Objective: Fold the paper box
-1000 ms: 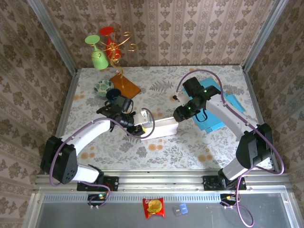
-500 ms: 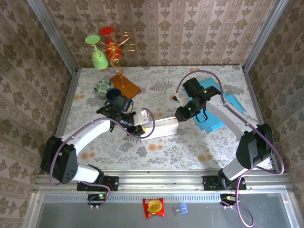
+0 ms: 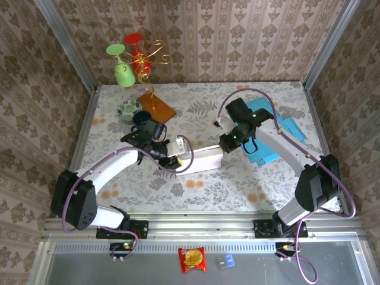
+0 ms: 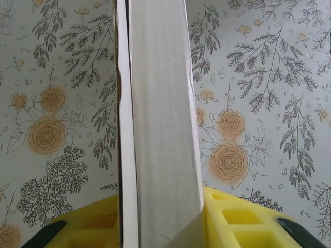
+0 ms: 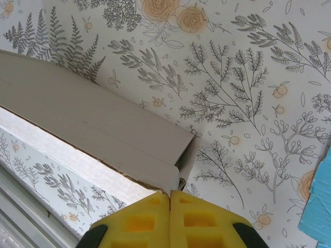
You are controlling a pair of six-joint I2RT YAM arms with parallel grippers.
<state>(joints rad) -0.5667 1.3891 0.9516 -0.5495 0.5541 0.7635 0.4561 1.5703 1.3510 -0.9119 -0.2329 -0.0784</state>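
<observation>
The white paper box [image 3: 199, 159] lies lengthwise in the middle of the floral table. My left gripper [image 3: 172, 157] is shut on its left end. In the left wrist view the box [image 4: 158, 129] runs straight up from between the yellow pads [image 4: 232, 217], which press on both of its sides. My right gripper [image 3: 224, 142] is at the box's right end. In the right wrist view its yellow pads [image 5: 201, 217] are pressed together, with the corner of the box's end flap [image 5: 178, 178] running into the seam between them. The box body [image 5: 93, 119] stretches away to the upper left.
Blue paper sheets [image 3: 270, 133] lie under the right arm. At the back left are an orange board [image 3: 156, 107], a patterned bowl [image 3: 129, 108], a dark cup [image 3: 141, 117] and a wire stand with green and red glasses [image 3: 127, 62]. Papered walls enclose the table.
The right gripper's jaws have closed at the box's right end and its wrist has shifted slightly. The left arm and the box have stayed put.
</observation>
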